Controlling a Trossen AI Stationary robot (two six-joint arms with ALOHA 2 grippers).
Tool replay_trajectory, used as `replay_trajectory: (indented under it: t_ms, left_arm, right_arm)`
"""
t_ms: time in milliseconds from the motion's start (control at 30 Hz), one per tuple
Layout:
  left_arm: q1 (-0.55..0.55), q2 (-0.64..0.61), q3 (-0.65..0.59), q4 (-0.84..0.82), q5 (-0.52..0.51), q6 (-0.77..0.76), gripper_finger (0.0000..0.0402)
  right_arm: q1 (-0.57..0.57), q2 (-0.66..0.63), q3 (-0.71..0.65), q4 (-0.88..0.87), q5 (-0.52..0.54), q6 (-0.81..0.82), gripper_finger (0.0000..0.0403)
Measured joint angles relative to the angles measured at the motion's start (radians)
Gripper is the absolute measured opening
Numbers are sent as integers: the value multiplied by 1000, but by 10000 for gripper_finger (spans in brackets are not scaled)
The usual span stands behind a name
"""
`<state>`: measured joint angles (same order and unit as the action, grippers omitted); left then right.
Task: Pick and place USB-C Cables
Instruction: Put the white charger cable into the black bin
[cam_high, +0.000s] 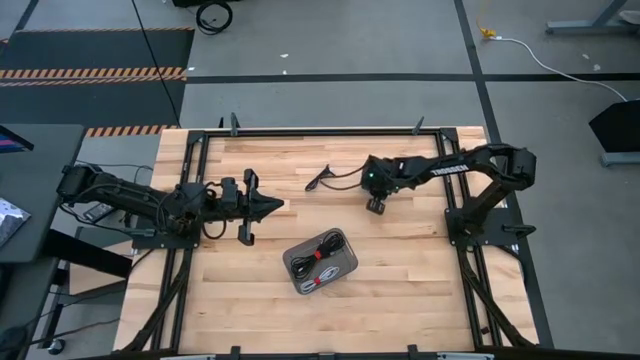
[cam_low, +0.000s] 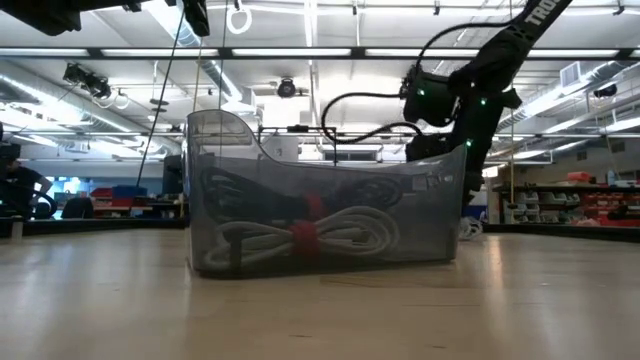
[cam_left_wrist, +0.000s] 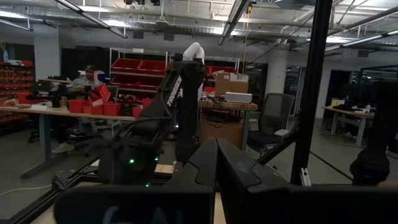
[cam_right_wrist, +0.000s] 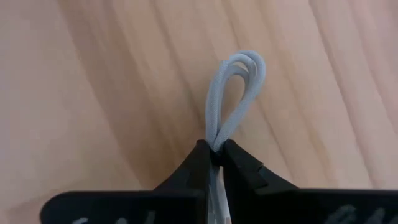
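Right gripper (cam_right_wrist: 216, 155): you are watching it pinching a white USB-C cable (cam_right_wrist: 236, 93) loop above the table (cam_right_wrist: 93, 93).
Left gripper (cam_high: 275, 206): resting closed, seemingly empty.
Tray (cam_high: 345, 262): holding banded cables (cam_low: 300, 235).

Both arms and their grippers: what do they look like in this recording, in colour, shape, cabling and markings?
Both are dark, jointed arms. The left arm has black cables trailing at its base; its gripper tapers to a point. The right arm carries white lettering on one link, a looping black cable and a green light near the wrist. The right gripper has two black, wedge-shaped fingers.
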<state>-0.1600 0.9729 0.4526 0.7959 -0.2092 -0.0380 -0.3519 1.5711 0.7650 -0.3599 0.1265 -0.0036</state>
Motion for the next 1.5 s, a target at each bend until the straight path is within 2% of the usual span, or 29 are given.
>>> replay_trajectory:
  t_ms: [267,467,700,1067,1167,1500]
  left_arm:
    - [0,0,0,0,0,0,11]
    - [0,0,0,0,0,0,11]
    - [0,0,0,-1,0,-1,11]
    - [0,0,0,-6,0,-1,11]
    - [0,0,0,-5,0,17,11]
    - [0,0,0,-1,0,24,11]
  right_arm:
    - [79,0,121,-36,63,-19,30]
    - [143,0,247,-109,66,-21,30]
    - [286,0,360,-157,55,-178,31]
    - [552,0,477,-163,54,-243,31]
    - [608,-2,490,-109,17,-245,30]
    - [663,-1,490,-27,7,-280,20]
